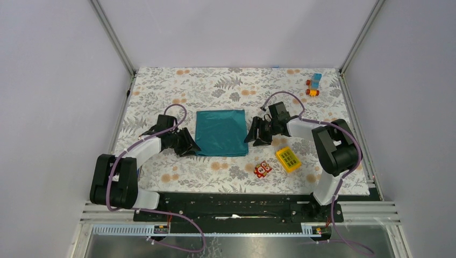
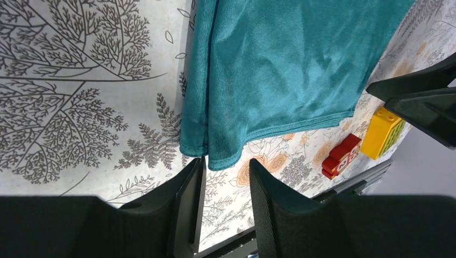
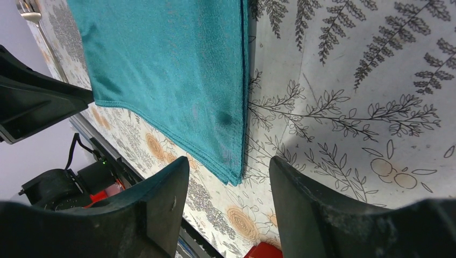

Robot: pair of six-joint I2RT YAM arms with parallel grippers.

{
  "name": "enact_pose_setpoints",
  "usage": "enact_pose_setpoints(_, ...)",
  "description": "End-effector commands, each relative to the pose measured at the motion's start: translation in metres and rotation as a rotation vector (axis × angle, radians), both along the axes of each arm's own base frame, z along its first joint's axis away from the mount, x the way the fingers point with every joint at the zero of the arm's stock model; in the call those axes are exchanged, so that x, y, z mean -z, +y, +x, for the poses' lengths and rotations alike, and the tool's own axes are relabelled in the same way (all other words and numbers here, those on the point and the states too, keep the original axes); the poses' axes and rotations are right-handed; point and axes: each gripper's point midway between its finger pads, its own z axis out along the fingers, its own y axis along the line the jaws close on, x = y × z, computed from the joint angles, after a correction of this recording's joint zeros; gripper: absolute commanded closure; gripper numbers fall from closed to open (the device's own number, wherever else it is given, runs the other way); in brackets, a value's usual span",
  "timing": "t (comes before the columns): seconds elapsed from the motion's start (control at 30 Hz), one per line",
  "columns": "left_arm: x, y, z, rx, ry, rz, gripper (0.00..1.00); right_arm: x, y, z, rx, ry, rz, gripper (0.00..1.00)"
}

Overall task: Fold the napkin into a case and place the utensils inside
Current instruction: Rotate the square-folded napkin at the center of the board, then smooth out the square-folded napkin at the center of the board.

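napkin (image 1: 220, 131), teal and a little shiny, lies flat in the middle of the table (image 1: 161, 80). it is folded to a near square, and two layers show at its left edge. past the left side of the cloth, the right wrist view shows a shiny metal utensil (image 3: 29, 12) on the table; what kind it is i cannot tell. the left fingers (image 2: 183, 215) sit low at the near left corner of the napkin. they stand apart with a narrow gap, and the table shows through this gap. the corner of the cloth lies just at their tips; if they touch it i cannot tell. the right fingers (image 3: 161, 209) are at the near right corner, spread wider, with nothing between them. the corner lies just in front of their gap. right of the napkin, toward the front, stands a red owl toy (image 1: 262, 169), and just beside it a yellow block (image 1: 288, 159). in the far right corner of the table is a small orange and blue toy (image 1: 314, 85).
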Motion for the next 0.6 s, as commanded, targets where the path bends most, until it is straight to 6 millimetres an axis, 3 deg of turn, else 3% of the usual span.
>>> enact_pose_setpoints(0.0,0.001,-0.004,0.009,0.010,-0.036,-0.020,0.60,-0.005,0.007,0.003,-0.010,-0.016,0.038,0.37)
enact_pose_setpoints(0.4,0.007,-0.006,0.010,0.019,-0.034,-0.028,0.72,-0.003,0.008,0.002,-0.014,-0.011,0.041,0.37)
enact_pose_setpoints(0.57,-0.002,-0.006,0.016,0.016,-0.070,-0.025,0.97,-0.002,0.008,0.001,-0.013,-0.005,0.044,0.37)
